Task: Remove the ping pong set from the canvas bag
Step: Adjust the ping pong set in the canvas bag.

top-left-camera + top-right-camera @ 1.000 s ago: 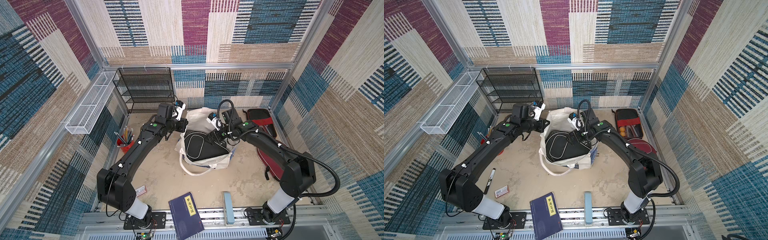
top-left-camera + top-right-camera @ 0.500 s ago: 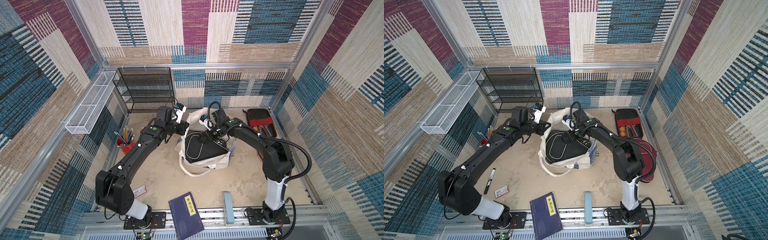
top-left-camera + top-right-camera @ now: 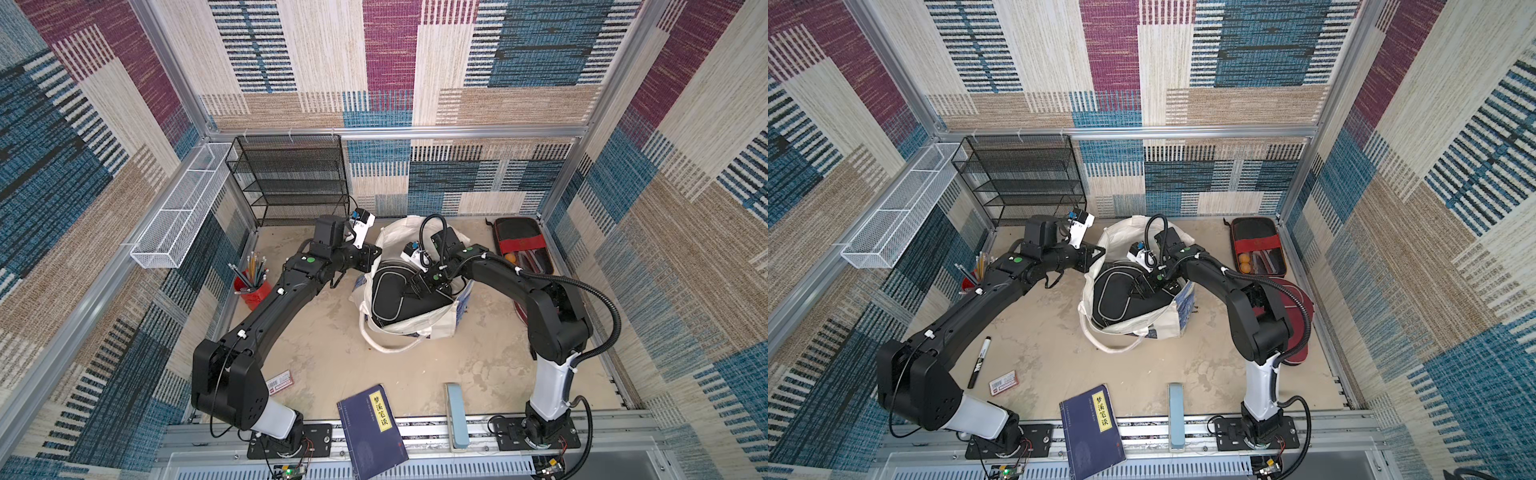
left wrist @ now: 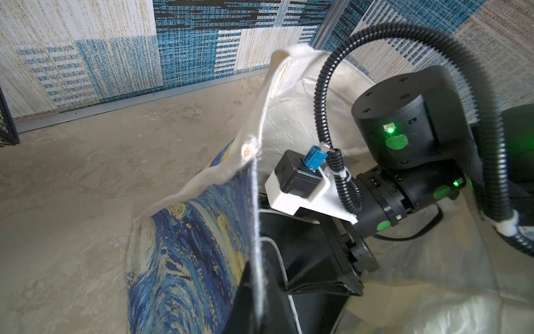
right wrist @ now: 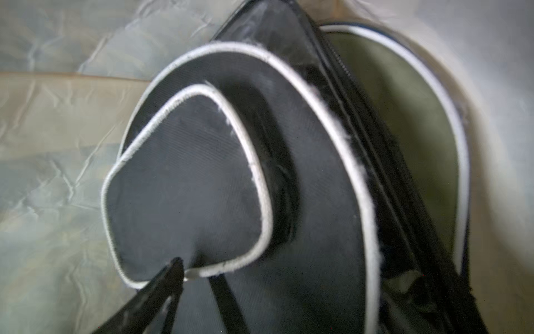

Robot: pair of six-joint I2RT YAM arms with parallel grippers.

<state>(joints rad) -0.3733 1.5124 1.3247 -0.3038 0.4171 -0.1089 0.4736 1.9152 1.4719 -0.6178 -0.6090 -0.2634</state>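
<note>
The canvas bag (image 3: 440,326) (image 3: 1142,328) stands open mid-table, its blue-and-yellow print (image 4: 187,245) facing the left wrist view. My left gripper (image 3: 372,255) (image 3: 1096,253) is shut on the bag's left rim and holds it up. My right gripper (image 3: 409,286) (image 3: 1140,286) reaches inside, open, over a black paddle case (image 3: 395,297) (image 5: 187,188) with white piping. One of its fingers (image 5: 170,277) touches that piping. An olive case (image 5: 404,130) lies behind the black one. A black-red case (image 3: 521,245) with orange balls and a maroon case (image 3: 1298,316) lie outside, at the right.
A black mesh shelf (image 3: 291,183) and a white wire basket (image 3: 178,212) stand at the back left, with a red pencil cup (image 3: 251,286) nearby. Along the front edge lie a dark blue book (image 3: 372,428), a marker (image 3: 980,361), a small card (image 3: 279,380) and a light-blue bar (image 3: 455,415).
My right gripper has pushed further left and deeper into the bag, onto the black case, and its jaws have narrowed a little. The left gripper still holds the rim.
</note>
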